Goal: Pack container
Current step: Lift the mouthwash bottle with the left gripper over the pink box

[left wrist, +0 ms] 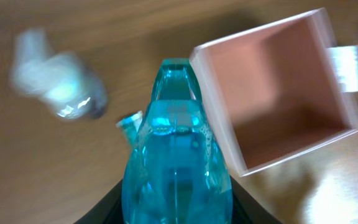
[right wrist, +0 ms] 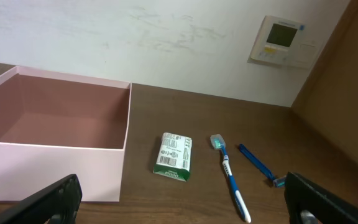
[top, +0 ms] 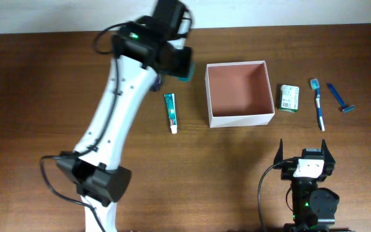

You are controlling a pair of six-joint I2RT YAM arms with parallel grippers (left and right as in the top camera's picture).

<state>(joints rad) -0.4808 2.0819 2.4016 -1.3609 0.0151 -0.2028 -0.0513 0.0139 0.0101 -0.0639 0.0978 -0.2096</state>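
The container [top: 240,116] is a square open box with white walls and a reddish-brown inside, at the table's middle. It also shows in the left wrist view [left wrist: 229,130] and the right wrist view [right wrist: 55,168]. My left gripper [top: 184,69] is shut on a clear teal bottle [left wrist: 176,162] and holds it above the table just left of the container. My right gripper [top: 304,151] is open and empty near the front edge. A toothpaste tube [top: 171,112] lies left of the container. A green-white packet [top: 289,98], a toothbrush [top: 317,103] and a blue razor [top: 340,98] lie to its right.
In the left wrist view a blurred whitish object [left wrist: 55,87] lies on the table left of the bottle. The right wrist view shows a wall with a white control panel [right wrist: 281,40] behind the table.
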